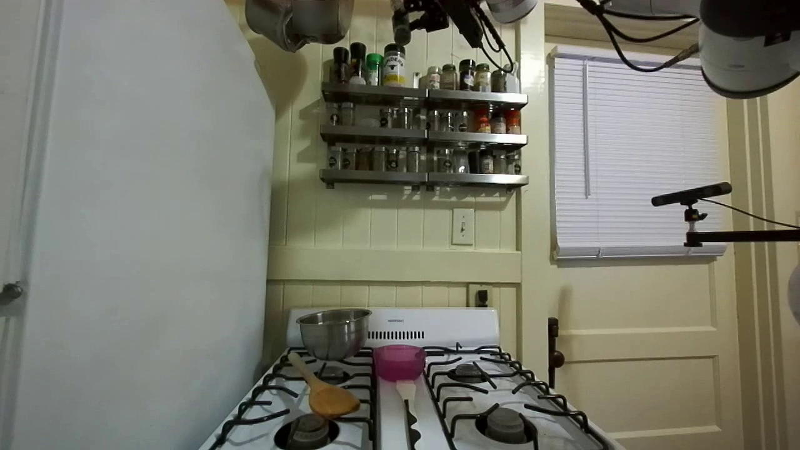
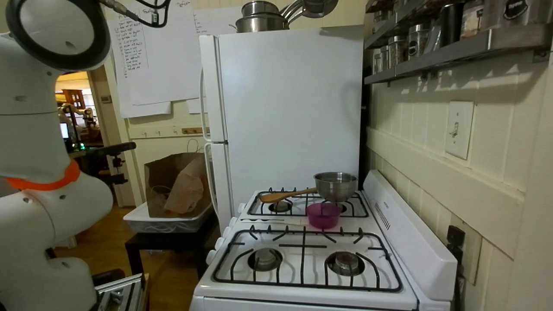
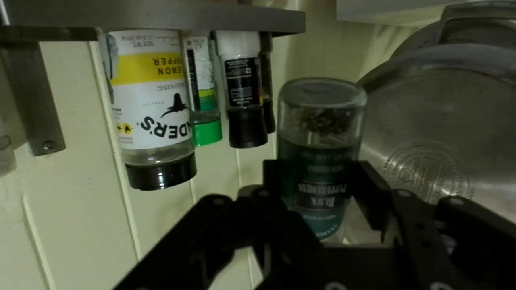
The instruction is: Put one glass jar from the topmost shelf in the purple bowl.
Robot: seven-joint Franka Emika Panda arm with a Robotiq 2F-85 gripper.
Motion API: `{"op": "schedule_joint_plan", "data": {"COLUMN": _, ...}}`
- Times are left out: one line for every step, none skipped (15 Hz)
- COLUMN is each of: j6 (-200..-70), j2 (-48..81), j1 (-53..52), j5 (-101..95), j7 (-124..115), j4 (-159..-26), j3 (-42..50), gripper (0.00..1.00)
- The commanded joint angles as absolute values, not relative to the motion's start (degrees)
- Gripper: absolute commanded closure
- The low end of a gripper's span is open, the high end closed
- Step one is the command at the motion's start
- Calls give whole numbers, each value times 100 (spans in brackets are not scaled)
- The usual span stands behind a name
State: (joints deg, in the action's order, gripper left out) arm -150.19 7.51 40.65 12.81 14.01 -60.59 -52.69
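My gripper (image 3: 315,173) is shut on a glass jar (image 3: 320,197) with a green black-peppercorn label; the wrist picture stands upside down. In an exterior view the gripper (image 1: 415,24) holds the dark jar (image 1: 400,26) above and in front of the topmost shelf (image 1: 375,94), clear of its rail. That shelf also shows in the wrist view (image 3: 201,18), with a lemon pepper jar (image 3: 151,92) and other jars on it. The purple bowl (image 1: 400,364) sits on the middle strip of the stove, far below; it also shows in an exterior view (image 2: 324,216), where the gripper is out of view.
Metal pans (image 1: 300,19) hang close beside the gripper and show large in the wrist view (image 3: 423,133). A silver pot (image 1: 334,334), a wooden spoon (image 1: 328,397) and a white-ended utensil (image 1: 406,394) lie round the bowl. The fridge (image 2: 289,108) stands beside the stove.
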Motion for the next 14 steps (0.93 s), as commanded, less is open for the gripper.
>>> {"op": "schedule_joint_plan", "data": {"j6": -14820, "j2": 61, "j1": 4798, "j5": 2813, "j7": 2298, "j4": -6637, "j3": -5461, "gripper": 75}}
{"op": "schedule_joint_plan", "data": {"j6": -14741, "j2": -87, "j1": 4922, "j5": 3174, "j7": 2593, "j4": -6752, "j3": -5413, "gripper": 75}}
{"op": "schedule_joint_plan", "data": {"j6": -14600, "j2": -274, "j1": 5028, "j5": 3541, "j7": 2850, "j4": -6876, "j3": -5310, "gripper": 75}}
{"op": "schedule_joint_plan", "data": {"j6": -14448, "j2": -457, "j1": 5117, "j5": 3905, "j7": 3096, "j4": -7017, "j3": -5189, "gripper": 75}}
{"op": "schedule_joint_plan", "data": {"j6": -14293, "j2": -652, "j1": 5190, "j5": 4253, "j7": 3300, "j4": -7181, "j3": -5036, "gripper": 75}}
{"op": "schedule_joint_plan", "data": {"j6": -14097, "j2": -867, "j1": 5245, "j5": 4593, "j7": 3504, "j4": -7369, "j3": -4837, "gripper": 75}}
{"op": "schedule_joint_plan", "data": {"j6": -13886, "j2": -1098, "j1": 5271, "j5": 4894, "j7": 3671, "j4": -7576, "j3": -4600, "gripper": 75}}
{"op": "schedule_joint_plan", "data": {"j6": -13597, "j2": -1380, "j1": 5297, "j5": 5082, "j7": 3805, "j4": -7842, "j3": -4303, "gripper": 75}}
{"op": "schedule_joint_plan", "data": {"j6": -13952, "j2": -642, "j1": 5079, "j5": 4490, "j7": 3535, "j4": -7214, "j3": -4742, "gripper": 50}}
{"op": "schedule_joint_plan", "data": {"j6": -13778, "j2": -837, "j1": 5114, "j5": 4666, "j7": 3634, "j4": -7393, "j3": -4537, "gripper": 50}}
{"op": "schedule_joint_plan", "data": {"j6": -13714, "j2": -973, "j1": 5144, "j5": 4748, "j7": 3659, "j4": -7511, "j3": -4421, "gripper": 50}}
{"op": "schedule_joint_plan", "data": {"j6": -13706, "j2": -1060, "j1": 5167, "j5": 4785, "j7": 3662, "j4": -7583, "j3": -4371, "gripper": 50}}
{"op": "schedule_joint_plan", "data": {"j6": -13706, "j2": -1112, "j1": 5179, "j5": 4794, "j7": 3662, "j4": -7627, "j3": -4358, "gripper": 50}}
{"op": "schedule_joint_plan", "data": {"j6": -13706, "j2": -1147, "j1": 5183, "j5": 4799, "j7": 3662, "j4": -7663, "j3": -4358, "gripper": 50}}
